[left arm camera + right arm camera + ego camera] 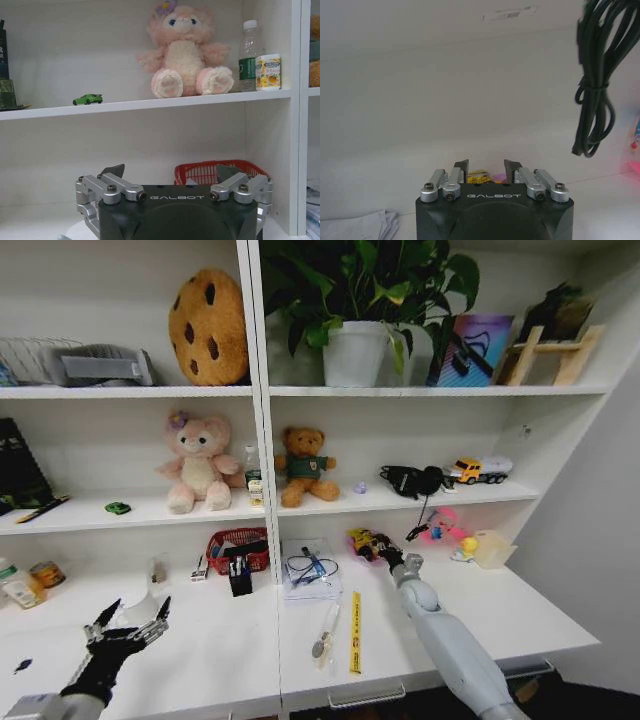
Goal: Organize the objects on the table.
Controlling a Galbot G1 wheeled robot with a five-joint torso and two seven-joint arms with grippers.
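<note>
Right gripper [385, 553] reaches to the back of the table [500, 615], fingers part open around a yellow-black snack packet, likely lining up a grasp; contact can't be confirmed. Left gripper [128, 620] hovers wide open and empty at 8 o'clock, seemingly waiting. Green toy car [88, 99], tiny and glossy, sits on the shelf [150, 104] at 9 o'clock.

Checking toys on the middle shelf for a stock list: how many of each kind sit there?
Plush toys: 2, a pink plush and a brown teddy bear
Toy vehicles: 2, a green toy car and a yellow toy truck
Total: 4
</note>
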